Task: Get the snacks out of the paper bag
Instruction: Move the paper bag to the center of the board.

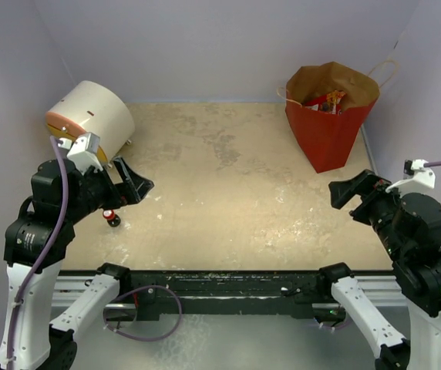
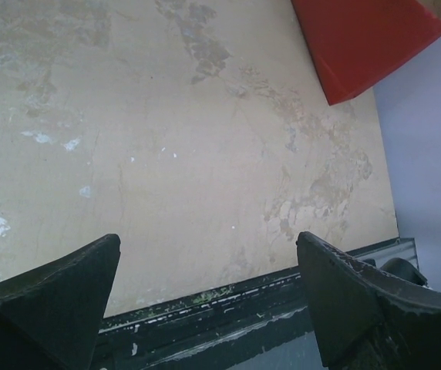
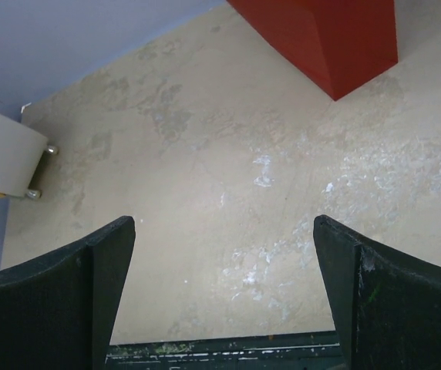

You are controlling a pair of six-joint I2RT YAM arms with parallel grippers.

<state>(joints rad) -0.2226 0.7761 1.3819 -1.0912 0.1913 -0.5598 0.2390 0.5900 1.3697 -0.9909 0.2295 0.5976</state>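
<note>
**Top external check: snacks sitting in bag, tip-over looking like the main worry**

Red paper bag point(image 1: 330, 131) is standing upright at the far right corner of the table point(image 1: 228, 177), mouth gaping. The snacks point(image 1: 327, 100) are peeking out inside: red/yellow packets, rest too small to tell. Both arms are moving near the front edge, well apart from it. Jaws of the left gripper point(image 2: 207, 239) are gaping wide w/ nothing between. Those of the right gripper point(image 3: 224, 221) are likewise wide and empty, facing the bag's red base.

Risks, as I'm judging them:
- Bag is looking light and top-heavy, narrowing toward its base. Fingers pushing a wall on the way in are prob going to tip or slide it, esp. w/o the other arm bracing.
- String handles point(image 1: 386, 73) are sticking out by the rim. A finger snagging one is going to drag the whole bag up.
- Crinkly packets are likely slipping from a shallow pinch, or two are coming up together and one dropping.
- Side wall is sitting close beside the bag, so the right arm is getting little room.
- Left arm is sitting by the white drum point(image 1: 97, 116), opposite side. Crossing over is risking a bump w/ the right arm.
</note>
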